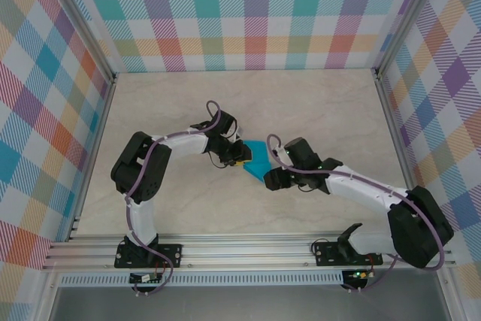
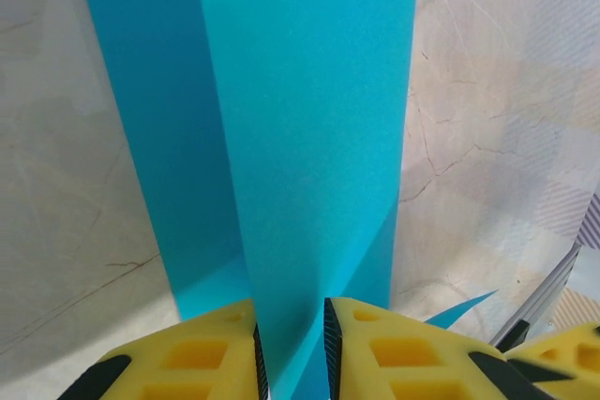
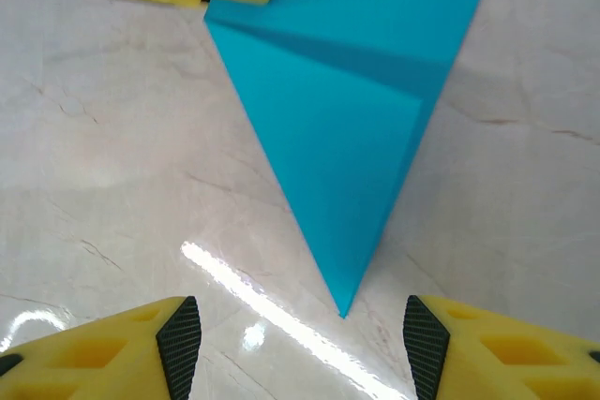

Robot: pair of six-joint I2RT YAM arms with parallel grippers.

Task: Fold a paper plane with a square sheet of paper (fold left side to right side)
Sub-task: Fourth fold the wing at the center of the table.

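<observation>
1 paper plane (image 1: 259, 162) near mid-table, my 2 pincers at it, 1 each side.
My L pincer (image 2: 291, 348): narrow, 2 yellow fingers (image 2: 187, 362) clamped on the plane's layered fold, turquoise paper running up btwn them. My R pincer (image 3: 300, 344): wide, holding nothing, 2 fingertips well apart, plane's 1 sharp nose pointing into the gap w/o touching either. Can't tell if the nose rests on the marble-look table (image 1: 316, 103) or sits just above it. 2 arms meet near table centre, L from left, R from right.
</observation>
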